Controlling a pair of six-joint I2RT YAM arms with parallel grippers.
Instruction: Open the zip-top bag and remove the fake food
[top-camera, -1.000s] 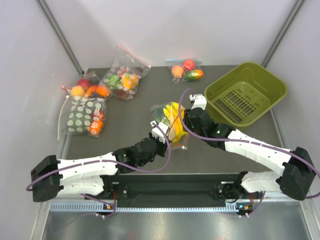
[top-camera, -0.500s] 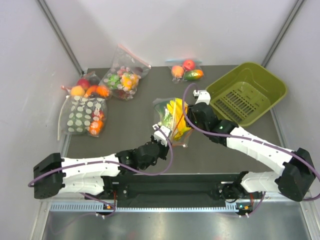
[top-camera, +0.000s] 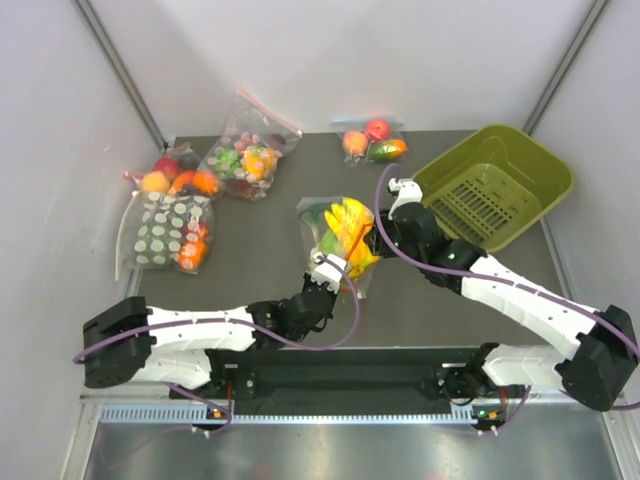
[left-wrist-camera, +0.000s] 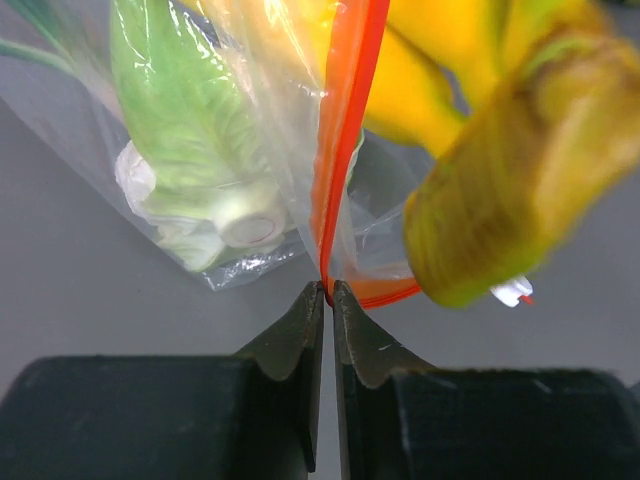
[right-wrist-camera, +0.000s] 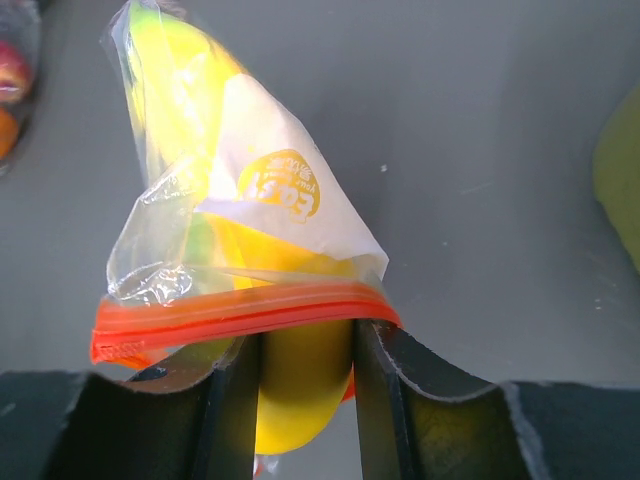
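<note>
Mid-table (top-camera: 262, 255), outstretched left gripper (left-wrist-camera: 327, 288) pinches zip-top bag (left-wrist-camera: 346, 120) — right gripper (right-wrist-camera: 305, 335) clasps bananas (right-wrist-camera: 300, 392).

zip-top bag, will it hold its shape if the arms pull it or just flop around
Likely floppy: the zip-top bag is thin, crumpled film, bending round the bananas. Probably slippery too, since the left gripper pinches only the narrow zip strip. Their weight may make it sag.
</note>
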